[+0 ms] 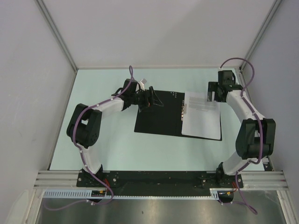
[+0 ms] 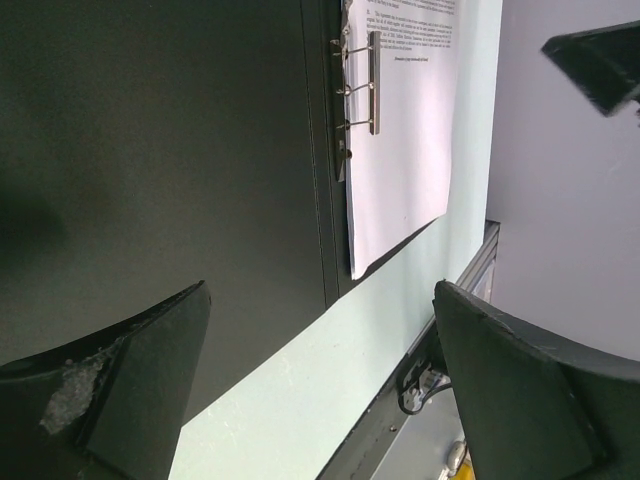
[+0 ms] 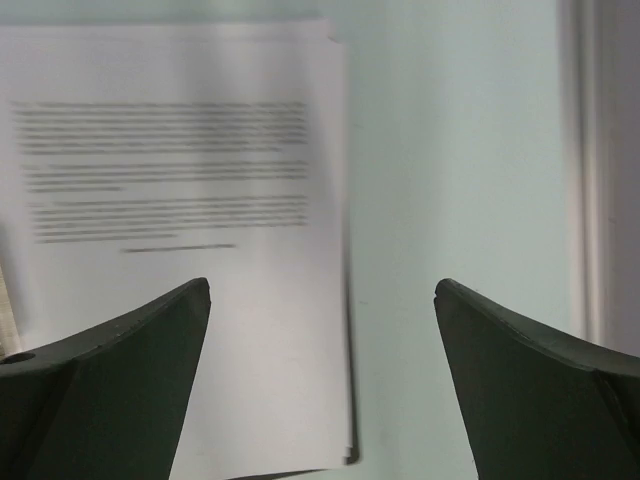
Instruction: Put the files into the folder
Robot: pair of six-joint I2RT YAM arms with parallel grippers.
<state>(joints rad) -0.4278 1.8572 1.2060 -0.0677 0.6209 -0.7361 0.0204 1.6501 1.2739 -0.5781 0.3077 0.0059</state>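
- On the tabletop (image 1: 112, 149), found the folder (image 1: 156, 119) open, black inside up.
- Spotted the files (image 1: 202, 116) on its right half.
- Caught left tool (image 2: 320, 298) wide, empty, over its left half.
- Caught right tool (image 3: 321, 290) wide, empty, above the files' edge.

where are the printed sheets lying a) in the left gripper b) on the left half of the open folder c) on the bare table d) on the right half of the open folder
d, the sheets lie on the right half of the open folder, beside its metal clip
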